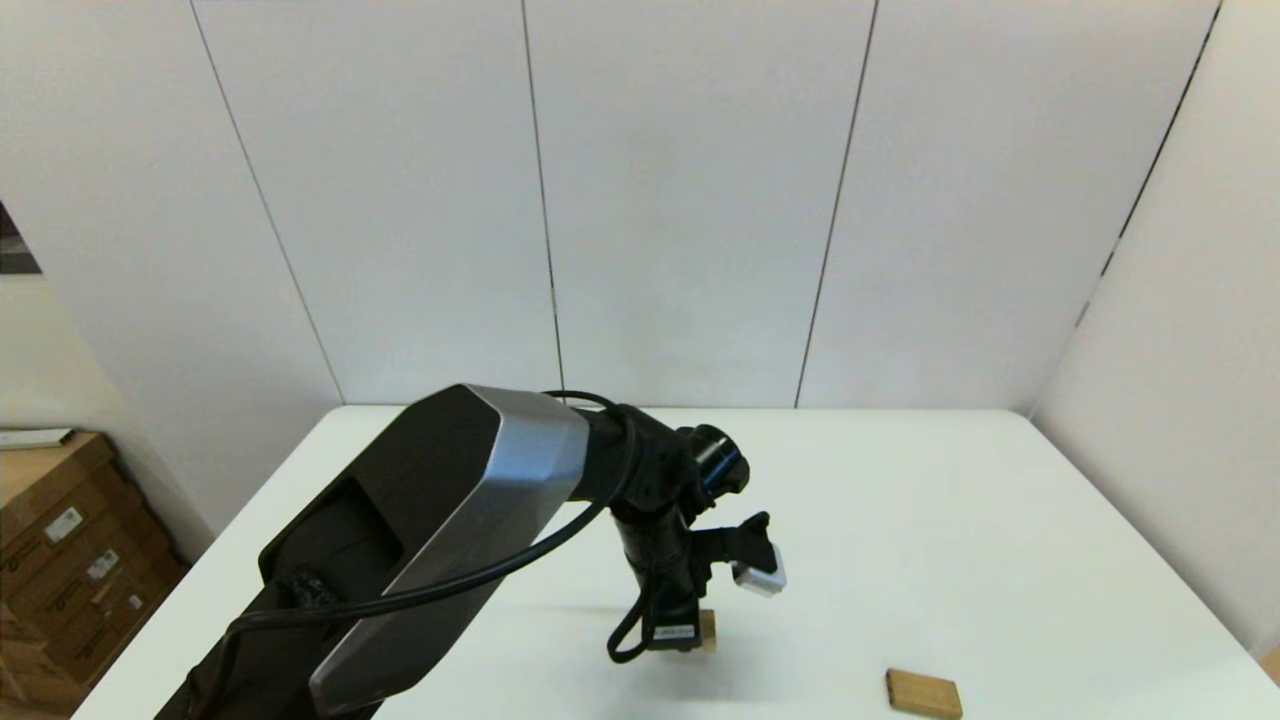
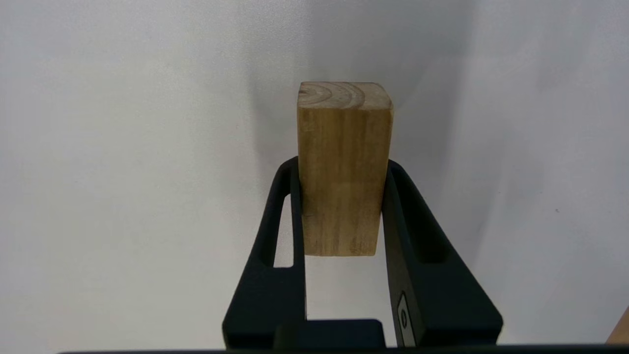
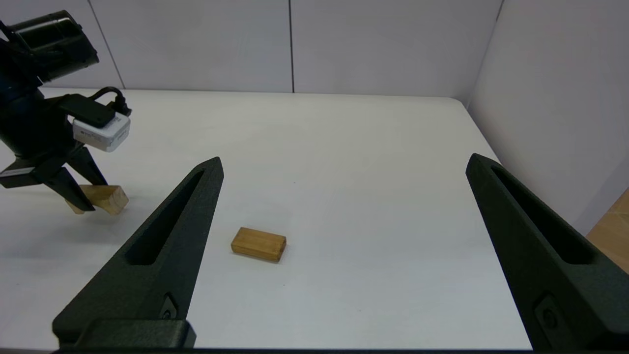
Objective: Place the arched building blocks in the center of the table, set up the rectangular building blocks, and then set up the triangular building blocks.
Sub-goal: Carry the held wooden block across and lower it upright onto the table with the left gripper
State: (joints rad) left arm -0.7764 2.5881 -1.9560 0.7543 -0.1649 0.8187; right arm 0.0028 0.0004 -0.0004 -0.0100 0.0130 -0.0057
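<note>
Left pincer (image 2: pixel 341 211): pinching the arched building block (image 2: pixel 344 167) across its two long sides, the fingers (image 2: pixel 275 236) reaching about halfway along it; it hangs low over the middle of the tabletop (image 1: pixel 950 500).
Block in hand: chunky light wood with a ringed end face turned away from the wrist; the right wrist view shows it tilted, one end on or just above the tabletop. The hollow does not show.
Handling: stiff and probably light; smooth flat sides give the pads good purchase, and I judge a gentle release enough, since wood will not bruise but may tip if dropped off-level.
Right pincer (image 3: pixel 344 221): spread wide and empty, held above the tabletop's right part.
Rectangular building block (image 3: pixel 259 244): lying flat near the front right, well apart from the held block; its thin edges look like the place to grip.
Triangular building block: not seen.
In the way: nothing lies beneath the held block.
</note>
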